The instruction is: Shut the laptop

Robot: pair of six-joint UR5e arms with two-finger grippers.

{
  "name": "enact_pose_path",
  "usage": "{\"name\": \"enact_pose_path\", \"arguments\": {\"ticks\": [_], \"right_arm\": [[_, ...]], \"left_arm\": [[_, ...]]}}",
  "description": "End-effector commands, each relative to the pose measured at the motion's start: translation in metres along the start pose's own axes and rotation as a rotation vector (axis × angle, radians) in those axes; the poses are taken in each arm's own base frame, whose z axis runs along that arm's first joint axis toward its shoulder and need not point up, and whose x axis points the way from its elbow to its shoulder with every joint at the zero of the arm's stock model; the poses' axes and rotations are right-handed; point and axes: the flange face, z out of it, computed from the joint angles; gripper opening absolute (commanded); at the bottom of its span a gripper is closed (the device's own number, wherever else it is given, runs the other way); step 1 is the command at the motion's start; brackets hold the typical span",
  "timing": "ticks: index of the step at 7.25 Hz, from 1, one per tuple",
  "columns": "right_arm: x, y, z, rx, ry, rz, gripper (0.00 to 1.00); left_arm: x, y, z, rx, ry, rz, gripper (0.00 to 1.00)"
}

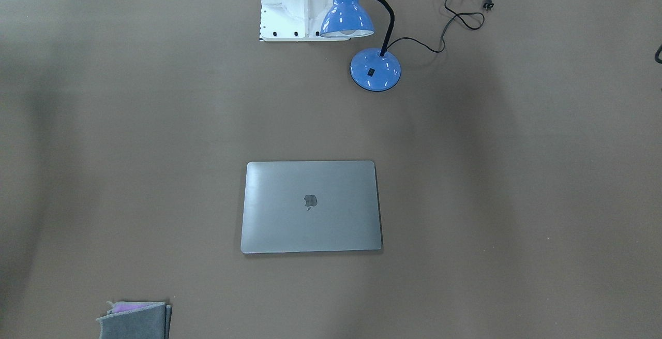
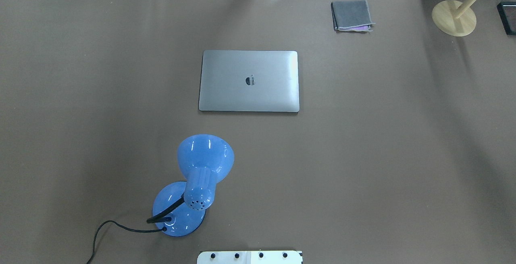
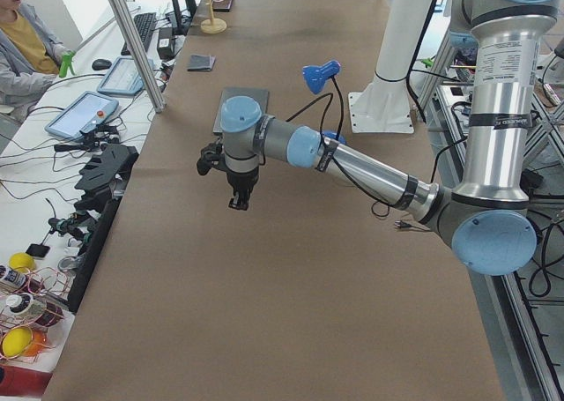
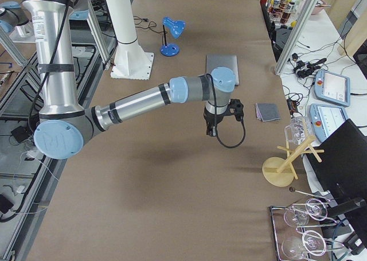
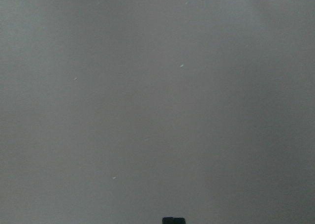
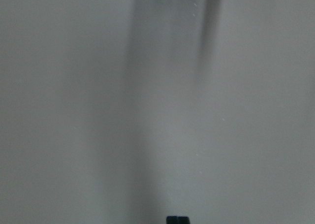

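Note:
The space-grey laptop (image 1: 310,207) lies flat on the brown table with its lid down and the apple logo facing up; it also shows in the overhead view (image 2: 249,81). Neither arm appears in the overhead view, and only a bit of one shows at the front view's top right corner. In the exterior left view my left gripper (image 3: 239,203) hangs fingers-down above bare table, well off the laptop (image 3: 244,101). In the exterior right view my right gripper (image 4: 211,133) hangs likewise, apart from the laptop (image 4: 222,66). Each wrist view shows only bare table and one small black tip at the bottom centre, left (image 5: 173,220) and right (image 6: 177,219), so the fingers look shut and empty.
A blue desk lamp (image 2: 193,191) with a black cord stands between the laptop and the robot base (image 1: 295,8). A small folded grey cloth (image 2: 351,15) lies at the far edge. A wooden stand (image 2: 453,18) is at the far right corner.

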Motion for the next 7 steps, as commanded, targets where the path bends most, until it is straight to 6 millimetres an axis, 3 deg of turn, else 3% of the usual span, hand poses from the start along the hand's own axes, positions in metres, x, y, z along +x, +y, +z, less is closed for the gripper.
{"name": "enact_pose_path", "arguments": {"ticks": [1, 2, 3, 7], "right_arm": [[0.056, 0.035, 0.021, -0.058, 0.059, 0.01, 1.0], [0.066, 0.036, 0.029, -0.078, 0.06, 0.009, 1.0], [0.071, 0.039, 0.025, -0.068, 0.056, 0.001, 1.0], [0.071, 0.044, 0.027, -0.063, 0.013, 0.015, 1.0]], "left_arm": [[-0.085, 0.046, 0.022, -0.053, 0.0, -0.036, 0.98], [-0.091, 0.047, 0.022, -0.052, 0.0, -0.048, 0.98], [-0.093, 0.048, 0.023, -0.056, 0.002, -0.055, 0.98], [-0.095, 0.054, 0.029, -0.081, 0.011, -0.095, 0.98]]}}
